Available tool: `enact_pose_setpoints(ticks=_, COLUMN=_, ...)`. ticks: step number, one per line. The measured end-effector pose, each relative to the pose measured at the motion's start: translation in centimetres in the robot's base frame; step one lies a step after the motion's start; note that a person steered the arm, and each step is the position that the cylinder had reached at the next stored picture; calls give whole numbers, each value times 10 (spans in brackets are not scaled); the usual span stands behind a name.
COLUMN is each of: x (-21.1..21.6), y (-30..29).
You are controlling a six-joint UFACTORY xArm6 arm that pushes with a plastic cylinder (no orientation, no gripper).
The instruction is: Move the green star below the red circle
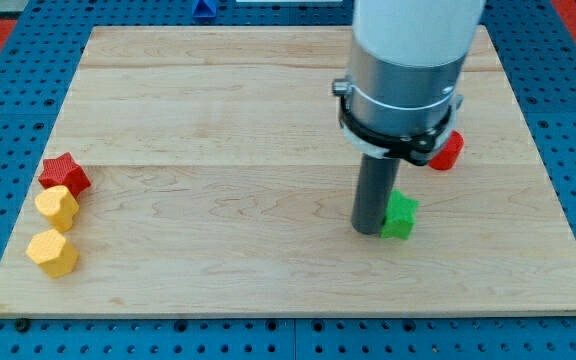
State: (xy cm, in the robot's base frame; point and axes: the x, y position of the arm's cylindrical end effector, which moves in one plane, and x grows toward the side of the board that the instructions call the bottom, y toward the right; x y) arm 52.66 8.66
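The green star (401, 216) lies on the wooden board right of centre. The red circle (448, 151) sits above and to the right of it, partly hidden behind the arm's body. My tip (369, 230) rests on the board, touching the green star's left side. The star is a little lower and to the left of the red circle.
A red star (64, 175), a yellow heart-like block (57, 207) and a yellow hexagon (52, 253) sit in a column at the board's left edge. The board (218, 120) lies on a blue pegboard. The arm's large grey body covers the upper middle right.
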Motion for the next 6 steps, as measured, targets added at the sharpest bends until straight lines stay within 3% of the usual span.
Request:
enact_pose_setpoints(ticks=3, x=-22, y=47)
enact_pose_setpoints(ticks=5, x=29, y=47)
enact_pose_setpoints(ticks=6, x=26, y=80)
